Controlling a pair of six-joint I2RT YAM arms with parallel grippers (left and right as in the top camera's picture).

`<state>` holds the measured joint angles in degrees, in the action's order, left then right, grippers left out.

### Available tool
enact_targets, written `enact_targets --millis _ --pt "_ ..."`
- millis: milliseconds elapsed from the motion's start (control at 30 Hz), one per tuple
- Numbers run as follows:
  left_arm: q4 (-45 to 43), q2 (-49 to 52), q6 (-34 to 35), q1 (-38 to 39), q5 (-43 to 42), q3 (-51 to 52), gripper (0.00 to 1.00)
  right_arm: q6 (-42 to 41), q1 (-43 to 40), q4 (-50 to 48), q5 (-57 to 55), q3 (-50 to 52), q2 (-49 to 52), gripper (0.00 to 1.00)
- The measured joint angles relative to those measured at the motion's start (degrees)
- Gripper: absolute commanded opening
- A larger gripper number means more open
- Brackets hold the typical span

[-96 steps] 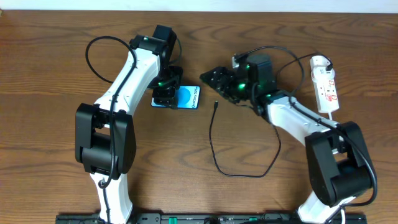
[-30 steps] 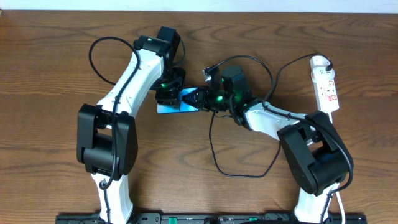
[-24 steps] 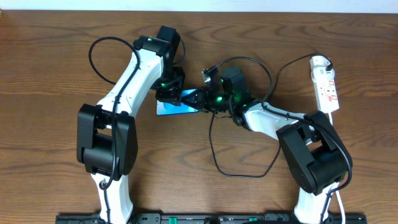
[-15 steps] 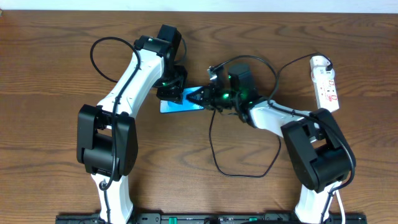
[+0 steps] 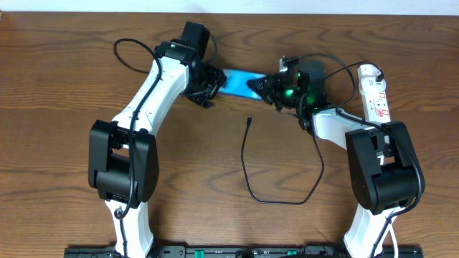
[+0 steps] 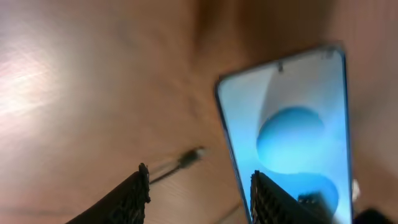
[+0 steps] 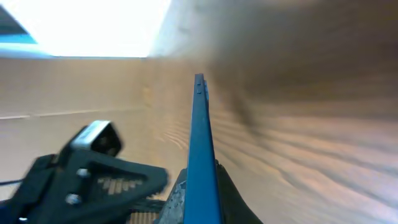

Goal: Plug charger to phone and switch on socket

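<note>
The phone (image 5: 235, 77), slim with a bright blue screen, hangs above the table at the far middle. My right gripper (image 5: 259, 84) is shut on its right end. In the right wrist view the phone (image 7: 199, 124) stands edge-on between the fingers of that gripper (image 7: 200, 182). My left gripper (image 5: 208, 86) sits at the phone's left end. Its fingers (image 6: 140, 193) stand apart, and the phone (image 6: 292, 130) lies off to their right. The charger's black cable (image 5: 247, 172) lies on the table with its plug tip (image 5: 248, 120) free. The socket (image 5: 375, 97) lies at the far right.
The cable runs in a loop (image 5: 287, 201) across the middle of the wooden table and on up toward the power strip. The left gripper's body (image 7: 87, 168) shows close beside the phone in the right wrist view. The two arms almost meet at the far middle.
The right gripper has taken the phone from the left gripper and carried it toward the far right. The left gripper followed, and the phone no longer sits between its fingers. The cable has not moved.
</note>
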<state>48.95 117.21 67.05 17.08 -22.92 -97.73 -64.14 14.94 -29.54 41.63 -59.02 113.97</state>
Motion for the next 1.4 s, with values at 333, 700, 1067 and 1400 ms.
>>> enact_targets --millis 333,700,1067,1400 --pt "-12.68 0.0 -11.26 -0.09 -13.62 0.0 0.53 -14.38 -0.55 -9.46 -3.26 0.0 0.0 0.02" --pt "-20.31 0.0 -12.48 -4.02 -22.25 0.0 0.52 -39.21 -2.54 -12.44 -6.91 0.0 0.0 0.02" --pt "-27.96 0.0 -6.25 -6.16 -23.67 0.0 0.52 -51.56 -1.01 -19.17 -8.48 0.0 0.0 0.01" --pt "-29.07 0.0 1.27 -6.12 -23.69 0.0 0.52 -52.63 3.82 -18.84 -13.84 0.0 0.0 0.01"
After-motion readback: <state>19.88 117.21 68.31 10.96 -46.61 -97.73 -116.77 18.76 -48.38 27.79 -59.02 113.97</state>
